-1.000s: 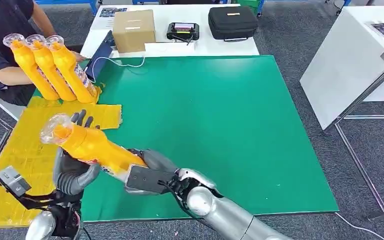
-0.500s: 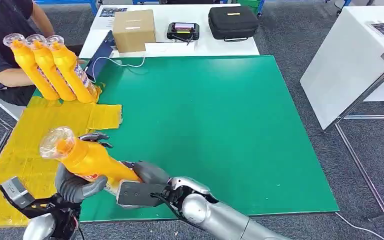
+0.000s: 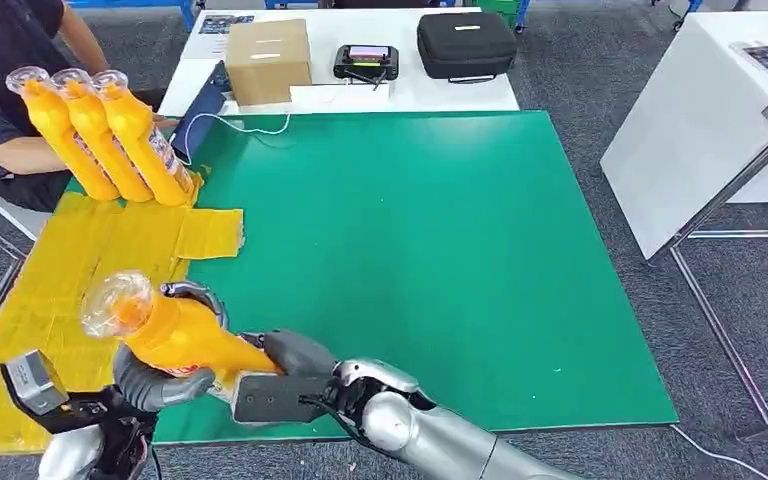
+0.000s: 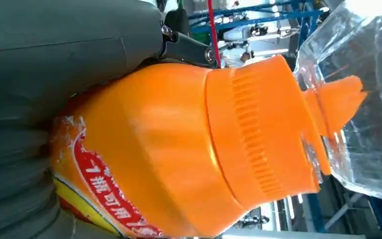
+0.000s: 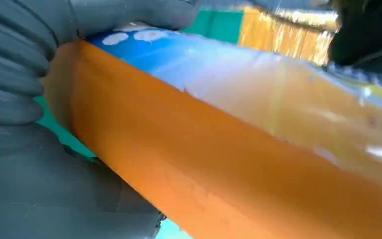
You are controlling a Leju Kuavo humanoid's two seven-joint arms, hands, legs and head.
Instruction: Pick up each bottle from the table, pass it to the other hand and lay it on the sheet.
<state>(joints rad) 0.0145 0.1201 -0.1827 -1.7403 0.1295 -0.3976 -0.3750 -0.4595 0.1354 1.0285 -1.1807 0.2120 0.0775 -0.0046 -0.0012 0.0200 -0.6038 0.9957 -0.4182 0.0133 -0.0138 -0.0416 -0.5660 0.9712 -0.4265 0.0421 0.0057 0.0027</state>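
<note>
Both hands grip one bottle (image 3: 175, 330) above the table's (image 3: 440, 250) near left corner, because this looks like the hand-over. The right hand (image 3: 295, 365) clasps the base; the left hand (image 3: 155, 375) wraps the upper body, cap up and tilted leftward. Three bottles (image 3: 100, 135) already stand side by side on the sheet (image 3: 80, 260), leaving room nearer.

A robotics lab or test workshop: a green-topped work table (image 3: 440, 250) stands on grey carpet tile (image 3: 600, 70), with a white bench (image 3: 360, 60) behind it carrying a cardboard box (image 3: 268, 60), a handheld controller (image 3: 365, 62) and a black equipment case (image 3: 465, 44). A person (image 3: 5, 90) sits alongside.
</note>
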